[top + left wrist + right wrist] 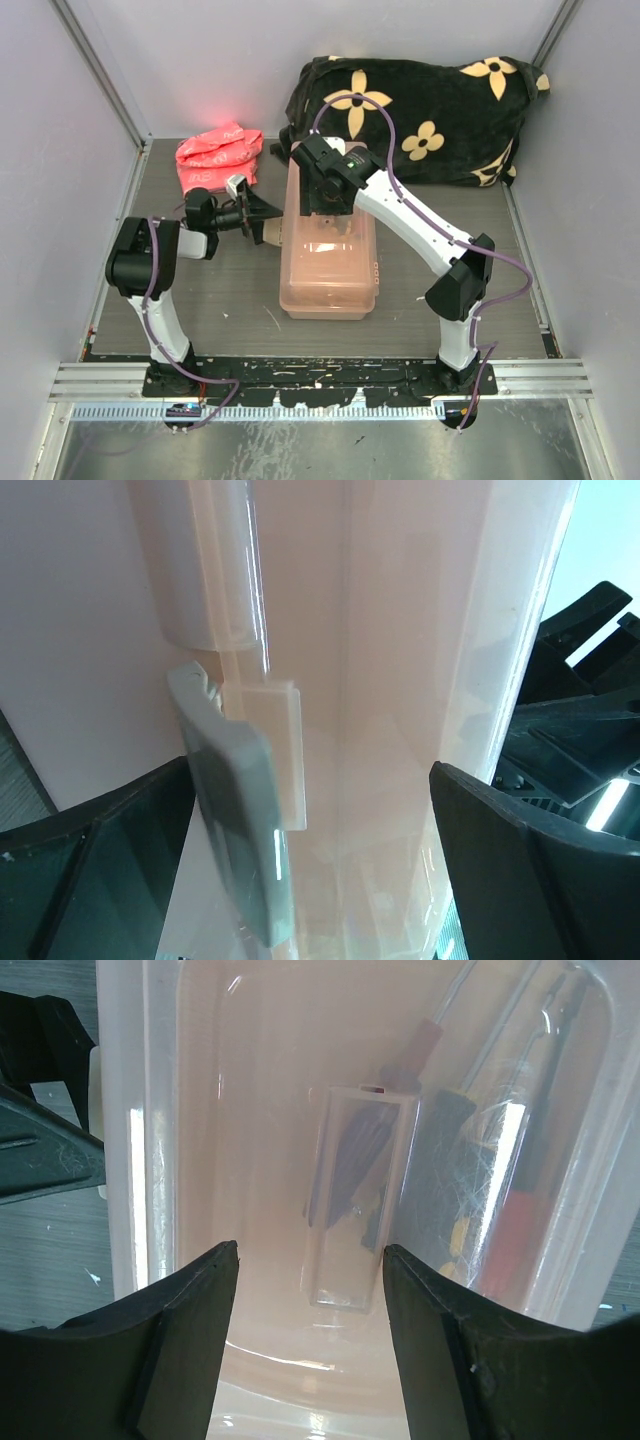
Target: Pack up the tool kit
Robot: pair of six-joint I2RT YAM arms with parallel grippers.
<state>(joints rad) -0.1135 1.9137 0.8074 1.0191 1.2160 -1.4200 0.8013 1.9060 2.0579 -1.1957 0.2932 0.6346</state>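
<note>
Toolbox [330, 275], salmon-pink translucent plastic, lid shut, mid-desk [220, 300] on grey top. Left tool [312, 770] spread wide, straddling its left edge by grey plastic latch [240, 830]. Right tool [310, 1255] part-spread, empty, above far end; red- and yellow-handled hand tools [500, 1210] blur through lid.

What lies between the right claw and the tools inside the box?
Only the see-through lid with its clear handle; the right wrist view shows the tools through it, below the right claw.
</note>
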